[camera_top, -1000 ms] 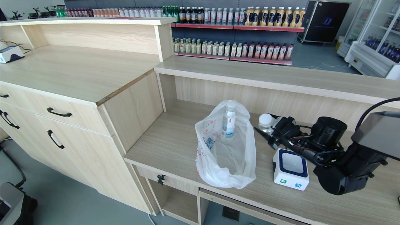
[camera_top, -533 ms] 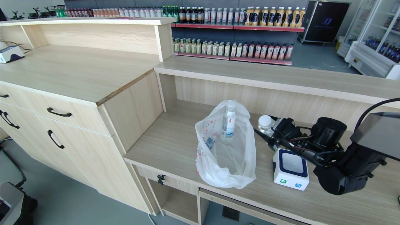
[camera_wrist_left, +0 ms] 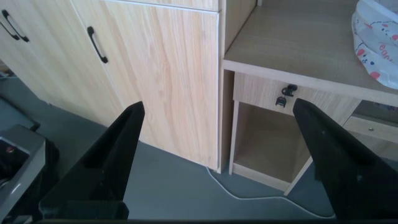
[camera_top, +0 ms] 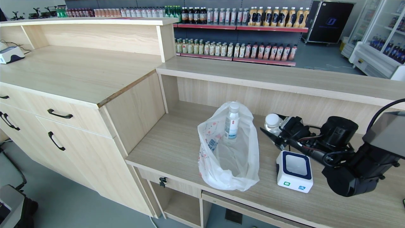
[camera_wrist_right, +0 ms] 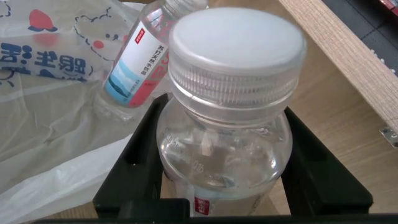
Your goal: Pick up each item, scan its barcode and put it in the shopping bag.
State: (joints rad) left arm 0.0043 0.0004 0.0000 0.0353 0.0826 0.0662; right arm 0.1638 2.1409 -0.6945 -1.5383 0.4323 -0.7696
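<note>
The right gripper (camera_top: 274,128) has its black fingers pressed on either side of a small clear plastic bottle (camera_top: 272,120). It is held just above the pale wood-grain counter (camera_top: 177,142), right of the shopping bag (camera_top: 234,164) and beyond the white, square scanner (camera_top: 294,171). The bottle's long axis runs roughly upright, ribbed white cap on top. In the thin, crinkled, translucent bag another clear bottle (camera_top: 232,123) stands cap up. The left gripper (camera_wrist_left: 217,109) is held higher than the counter top, by the cabinet, fingers spread.
</note>
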